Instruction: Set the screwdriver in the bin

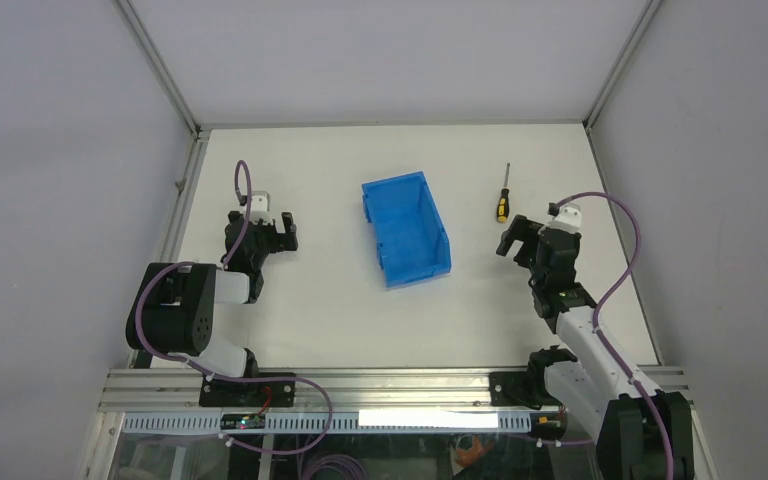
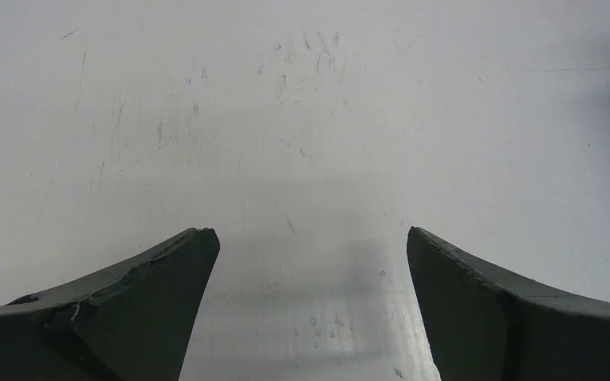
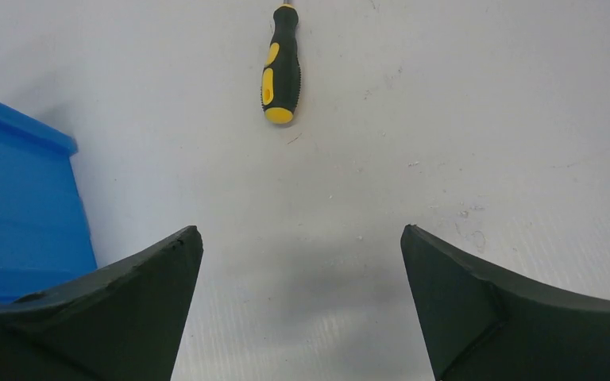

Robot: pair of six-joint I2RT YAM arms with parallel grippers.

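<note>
The screwdriver point(image 1: 502, 197) lay flat on the white table point(image 1: 340, 320), to the right of the blue bin point(image 1: 438, 228) and well apart from it. Its long axis ran near to far. The yellow-and-black handle was at the near end and the thin dark shaft pointed to the far side. We counted one screwdriver, one bin and two arms.

The bin stood about mid-table, its length also running roughly near to far but turned a little.

The right gripper point(image 1: 528, 236) hung low on the near side of the handle without touching it. Its fingers were spread wide with nothing between them, and its arm reached in from the near right corner. The left gripper point(image 1: 261, 224) hovered over bare table well to the left of the bin. Its jaws were also parted and empty, and its arm was folded back on itself.
</note>
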